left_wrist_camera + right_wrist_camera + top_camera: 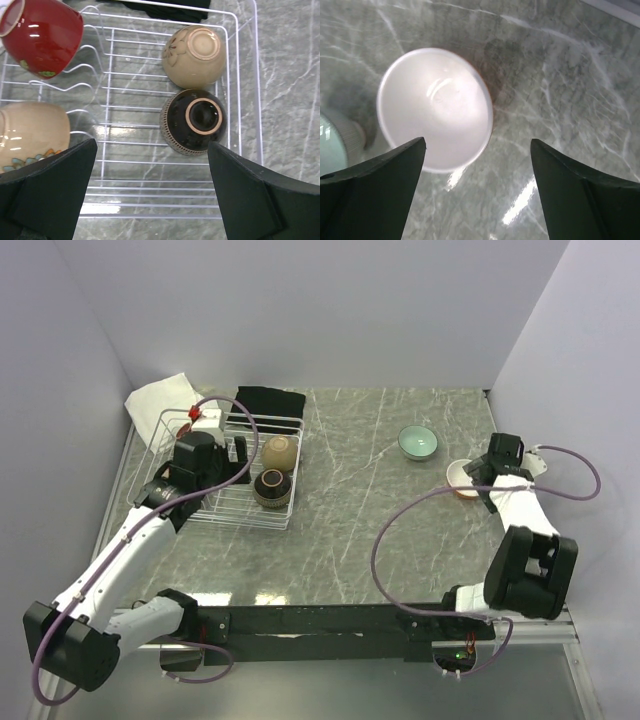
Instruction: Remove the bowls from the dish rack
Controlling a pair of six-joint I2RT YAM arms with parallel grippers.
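Counter (350,540): grey marble.
Dish rack (240,524): left side; holds dark red bowl (42,35), beige bowl (30,135), tan bowl (192,55), dark brown bowl (192,120) (last two upturned).
On counter, right: teal bowl (417,442); white-lined bowl (435,107), probably orange outside.
Left fingers (50,195): spread above rack, empty.
Right fingers (370,200): released over white-lined bowl.

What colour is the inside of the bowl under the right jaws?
White; the bowl shows best in the right wrist view.

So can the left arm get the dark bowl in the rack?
Probably yes. The left arm hangs above the rack with its jaws wide open, and the dark bowl lies upside down below them with nothing on top. The tan bowl crowds one side.
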